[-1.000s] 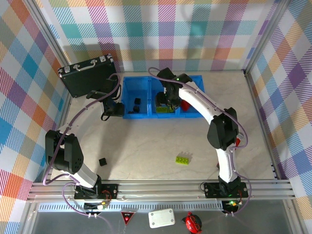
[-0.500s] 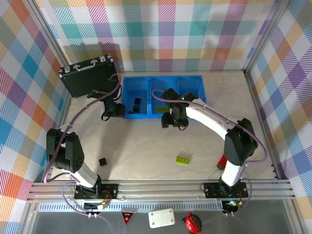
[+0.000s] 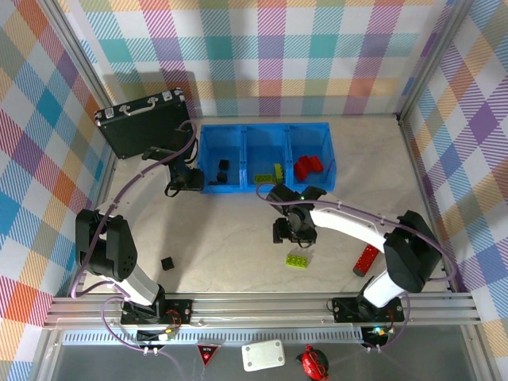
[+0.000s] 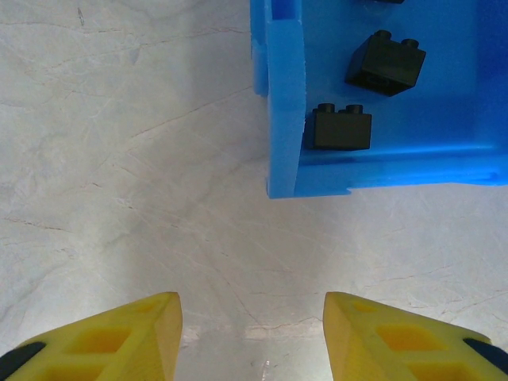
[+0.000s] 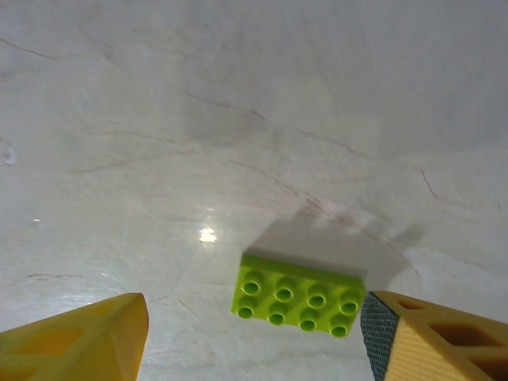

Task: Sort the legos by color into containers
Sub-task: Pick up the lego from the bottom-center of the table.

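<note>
I log one lime-green plate [image 5: 298,295], eight studs, flat on the table [image 5: 159,119] just before my right gripper [image 5: 250,341], fingers spread; left gripper [image 4: 252,333] likewise spread, seemingly empty, beside the blue bin [image 4: 286,103].

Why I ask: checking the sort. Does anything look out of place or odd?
Nothing looks damaged or mis-sorted in the blue bin. Three pieces lie loose on the table: a black cube, a green brick and a red bar.
</note>
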Robot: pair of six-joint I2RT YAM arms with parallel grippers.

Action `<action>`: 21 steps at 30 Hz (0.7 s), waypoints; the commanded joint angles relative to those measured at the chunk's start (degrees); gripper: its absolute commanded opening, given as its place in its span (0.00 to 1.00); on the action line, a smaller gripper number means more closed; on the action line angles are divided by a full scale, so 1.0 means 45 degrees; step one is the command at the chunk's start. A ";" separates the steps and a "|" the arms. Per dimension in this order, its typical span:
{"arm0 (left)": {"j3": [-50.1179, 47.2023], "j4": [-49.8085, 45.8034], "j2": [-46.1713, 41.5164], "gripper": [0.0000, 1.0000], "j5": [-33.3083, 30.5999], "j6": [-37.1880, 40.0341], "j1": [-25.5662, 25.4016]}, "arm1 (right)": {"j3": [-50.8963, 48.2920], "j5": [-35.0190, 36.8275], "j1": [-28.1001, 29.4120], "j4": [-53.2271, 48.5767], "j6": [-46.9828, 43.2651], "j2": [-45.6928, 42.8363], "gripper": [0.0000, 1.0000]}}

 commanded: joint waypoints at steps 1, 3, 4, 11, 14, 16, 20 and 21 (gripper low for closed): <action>-0.0158 0.0132 -0.0179 0.51 0.0143 0.0128 0.0117 | -0.0948 0.0123 0.0162 0.0516 0.1497 -0.0755 0.73; -0.0130 0.0108 -0.0177 0.51 0.0154 0.0128 0.0117 | -0.1470 0.0040 0.0177 0.0732 0.1738 -0.0960 0.73; -0.0152 0.0112 -0.0196 0.51 0.0147 0.0128 0.0117 | -0.1644 0.0020 0.0177 0.0770 0.1831 -0.1007 0.74; -0.0181 0.0095 -0.0177 0.51 0.0128 0.0128 0.0117 | -0.2213 -0.0128 0.0352 0.0920 0.2455 -0.0964 0.75; -0.0175 0.0112 -0.0158 0.51 0.0096 0.0128 0.0112 | -0.2288 -0.0248 0.0460 0.1046 0.2786 -0.0876 0.76; -0.0176 0.0093 -0.0142 0.51 0.0053 0.0128 0.0117 | -0.2340 -0.0324 0.0509 0.1098 0.3055 -0.0820 0.76; -0.0172 0.0054 -0.0099 0.50 0.0020 0.0128 0.0117 | -0.2520 -0.0500 0.0663 0.1263 0.3432 -0.0778 0.77; -0.0176 0.0054 -0.0099 0.51 0.0016 0.0128 0.0117 | -0.2566 -0.0512 0.0709 0.1275 0.3504 -0.0778 0.77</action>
